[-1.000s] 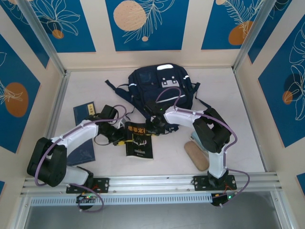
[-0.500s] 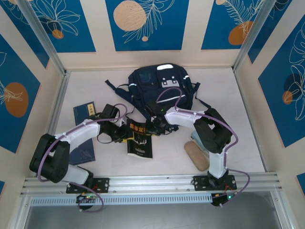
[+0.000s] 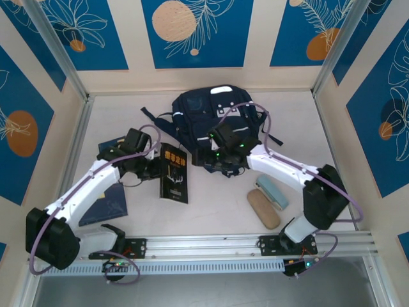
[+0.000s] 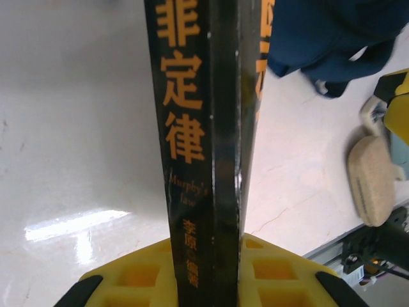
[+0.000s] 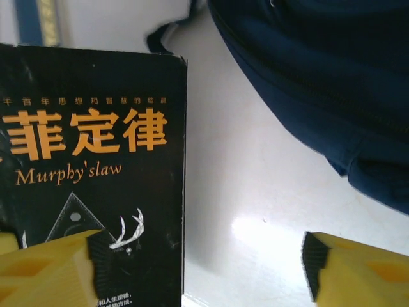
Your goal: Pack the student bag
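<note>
The student bag (image 3: 217,110), navy with white patches, lies at the back middle of the table. My left gripper (image 3: 153,167) is shut on a black book with orange lettering (image 3: 174,174), which stands tilted on edge left of the bag. In the left wrist view the book's spine (image 4: 204,128) rises between the yellow jaws of the left gripper (image 4: 208,268), and the bag (image 4: 326,38) is at the upper right. My right gripper (image 3: 217,157) hangs open at the bag's near edge. In its own view the right gripper (image 5: 204,265) has bare table between its fingers, the book (image 5: 96,160) to the left and the bag (image 5: 319,77) to the upper right.
A dark blue notebook (image 3: 107,203) lies under the left arm near the left wall. A beige case (image 3: 263,209) and a pale blue case (image 3: 273,190) lie right of centre, near the front rail (image 3: 204,246). The beige case (image 4: 370,179) sits to the right of the book.
The right gripper has opened and moved off the book, up towards the bag. The left gripper has closed on the book and tipped it up on edge, lifting it.
</note>
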### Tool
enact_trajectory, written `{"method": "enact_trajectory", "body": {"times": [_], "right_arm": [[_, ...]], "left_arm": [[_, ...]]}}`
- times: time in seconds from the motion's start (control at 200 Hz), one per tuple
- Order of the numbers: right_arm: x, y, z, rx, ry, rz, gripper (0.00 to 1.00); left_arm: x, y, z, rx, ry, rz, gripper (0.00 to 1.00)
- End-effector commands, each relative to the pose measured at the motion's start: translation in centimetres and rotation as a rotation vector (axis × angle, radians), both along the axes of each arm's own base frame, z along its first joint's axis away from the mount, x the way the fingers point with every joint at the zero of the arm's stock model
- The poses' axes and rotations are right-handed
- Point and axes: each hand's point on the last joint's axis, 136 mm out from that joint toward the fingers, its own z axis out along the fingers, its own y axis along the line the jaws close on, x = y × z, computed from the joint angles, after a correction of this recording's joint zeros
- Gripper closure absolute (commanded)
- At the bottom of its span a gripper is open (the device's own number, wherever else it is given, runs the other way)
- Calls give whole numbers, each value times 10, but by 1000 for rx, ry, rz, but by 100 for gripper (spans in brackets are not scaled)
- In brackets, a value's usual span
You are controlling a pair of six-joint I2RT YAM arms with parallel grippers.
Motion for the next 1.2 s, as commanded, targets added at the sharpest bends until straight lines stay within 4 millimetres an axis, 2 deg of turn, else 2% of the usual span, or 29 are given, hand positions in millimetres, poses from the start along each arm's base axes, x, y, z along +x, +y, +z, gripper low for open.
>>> {"method": "enact_trajectory", "body": {"times": [0.0, 0.215, 0.285, 0.32, 0.475, 0.655, 0.825, 1.07, 1.195], "right_arm": [[0, -2, 12, 125, 1, -14, 15], [2, 0, 60, 447, 2, 4, 8], [1, 0, 73, 529, 4, -2, 5], [2, -1, 78, 563, 10, -14, 0], [5, 3, 95, 713, 60, -31, 0], [19, 14, 115, 853, 94, -27, 0], [30, 19, 132, 909, 90, -49, 0], [51, 18, 141, 1103, 129, -131, 3], [60, 21, 147, 1161, 137, -136, 10]], "left_arm": [[21, -3, 56, -71, -148, 53, 99], [64, -17, 131, -267, -319, 197, 96], [76, -22, 146, -330, -342, 242, 96], [82, -23, 153, -359, -352, 269, 96], [105, -34, 175, -526, -387, 339, 93], [121, -41, 186, -645, -397, 390, 93], [126, -41, 188, -682, -388, 424, 93], [128, -40, 183, -745, -346, 479, 93], [129, -40, 182, -781, -334, 501, 93]]}}
